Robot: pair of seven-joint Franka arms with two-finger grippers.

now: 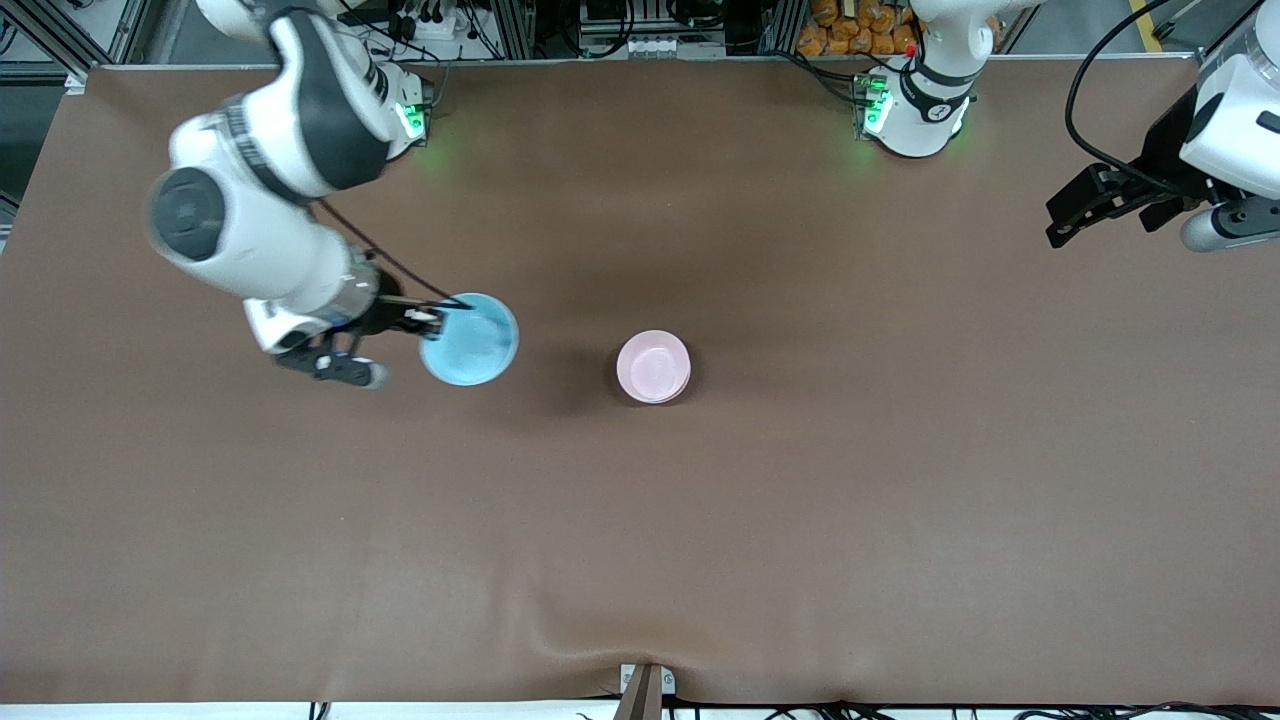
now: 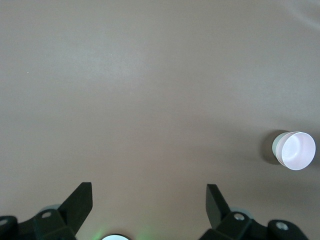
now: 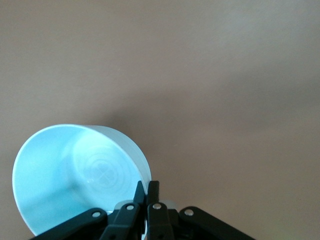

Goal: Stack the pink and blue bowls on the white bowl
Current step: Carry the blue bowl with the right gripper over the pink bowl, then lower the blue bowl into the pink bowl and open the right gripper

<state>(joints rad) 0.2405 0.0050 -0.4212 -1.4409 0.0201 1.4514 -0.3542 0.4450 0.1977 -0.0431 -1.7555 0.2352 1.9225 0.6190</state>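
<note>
Spreading bare and brown under everything, the table (image 1: 800,520) carries two bowl groups near its middle, and the clock directions here are read on the front view.

The right arm reaches down from the 11 o'clock corner, and the right gripper (image 1: 445,318) has its fingers pinched tight on the rim of the blue bowl (image 1: 470,340). The right wrist view shows the two pads (image 3: 148,192) closed on the thin wall with hardly a gap between them. The bowl hangs tilted in that view, apparently lifted off the cloth.

At about 3 o'clock from the blue bowl, well apart, sits the pink bowl (image 1: 654,367). It appears to be nested in the white bowl (image 2: 281,147), whose pale wall shows under the pink rim in the left wrist view.

The bowls look light, rigid and glossy, so I judge a rim pinch workable but slippery. A one-sided hold lets the bowl swing, so it should be lowered level.

The left gripper (image 1: 1100,200) waits near 2 o'clock, over the left arm's end of the table, its fingers (image 2: 80,202) spread wide and empty.
</note>
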